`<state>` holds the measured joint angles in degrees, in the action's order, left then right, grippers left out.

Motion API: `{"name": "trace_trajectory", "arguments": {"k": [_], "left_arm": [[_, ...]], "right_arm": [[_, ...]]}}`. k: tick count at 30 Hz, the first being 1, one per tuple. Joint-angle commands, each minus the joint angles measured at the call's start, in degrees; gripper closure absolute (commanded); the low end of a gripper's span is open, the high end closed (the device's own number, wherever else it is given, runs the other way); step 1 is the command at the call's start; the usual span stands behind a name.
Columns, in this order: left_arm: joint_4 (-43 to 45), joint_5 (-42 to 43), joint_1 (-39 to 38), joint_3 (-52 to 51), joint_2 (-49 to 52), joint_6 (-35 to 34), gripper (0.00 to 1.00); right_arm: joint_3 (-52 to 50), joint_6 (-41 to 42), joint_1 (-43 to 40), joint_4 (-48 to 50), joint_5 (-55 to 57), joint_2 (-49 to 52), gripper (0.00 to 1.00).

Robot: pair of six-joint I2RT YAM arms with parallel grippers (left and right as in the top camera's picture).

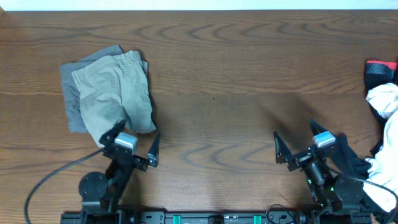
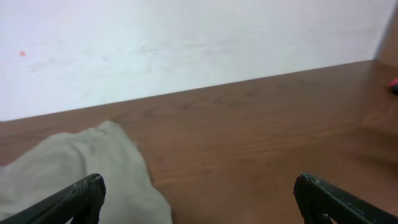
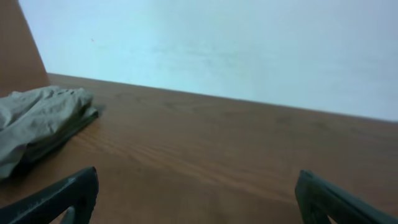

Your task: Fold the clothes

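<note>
Folded khaki shorts point(image 1: 118, 93) lie on a grey piece point(image 1: 71, 93) at the left of the table; they also show in the left wrist view point(image 2: 74, 174) and the right wrist view point(image 3: 37, 118). A pile of white point(image 1: 384, 99) and black garments point(image 1: 379, 74) lies at the right edge. My left gripper point(image 1: 133, 140) is open and empty, just in front of the shorts. My right gripper point(image 1: 293, 144) is open and empty over bare wood, left of the pile. No logo or lettering shows on the white garment.
The wooden table point(image 1: 211, 93) runs between the two stacks. A pale wall point(image 3: 217, 43) stands behind its far edge. More white point(image 1: 382, 180) and black cloth point(image 1: 354, 162) lies beside the right arm's base. A red strip point(image 1: 379, 63) shows on the black garment.
</note>
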<state>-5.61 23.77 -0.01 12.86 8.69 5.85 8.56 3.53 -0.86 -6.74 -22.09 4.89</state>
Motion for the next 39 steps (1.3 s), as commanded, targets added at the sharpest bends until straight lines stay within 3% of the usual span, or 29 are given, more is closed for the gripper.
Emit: {"name": "trace_trajectory", "arguments": {"k": [1,9,15,18,20,27,31,35,39], "left_arm": [[-2.5,-2.7,0.2,10.2,10.1,-0.1,0.02],[-27.8,-3.1,0.2,45.3,45.6,-0.8,0.02],[-46.6,-0.7,-0.4,66.8,64.1,-0.9,0.02],[-47.9,2.4,-0.4,68.6,67.2,-3.6,0.02],[-47.9,2.4,-0.4,68.6,68.3,-3.6,0.02],[-47.7,2.6,-0.4,68.6,69.1,-3.6,0.02],[-47.7,2.8,-0.4,68.6,69.1,-3.6,0.02],[-47.7,2.8,-0.4,68.6,69.1,-3.6,0.02],[-47.7,2.8,-0.4,68.6,69.1,-3.6,0.02]], "right_arm": [[6.1,2.1,0.5,-0.3,1.5,7.7,0.01],[31.1,6.7,0.2,-15.1,7.7,41.7,0.01],[52.2,6.9,0.2,-27.9,-3.1,63.9,0.01],[57.1,3.8,-0.1,-31.5,-8.1,70.7,0.01],[58.8,2.2,-0.8,-32.6,-4.9,73.3,0.01],[70.9,17.6,-12.2,-44.4,34.4,80.5,0.01],[74.7,18.9,-21.2,-45.8,37.2,84.3,0.01],[74.8,22.7,-30.3,-41.2,39.7,88.0,0.01],[74.8,25.0,-37.4,-39.5,39.5,93.7,0.07]]}}
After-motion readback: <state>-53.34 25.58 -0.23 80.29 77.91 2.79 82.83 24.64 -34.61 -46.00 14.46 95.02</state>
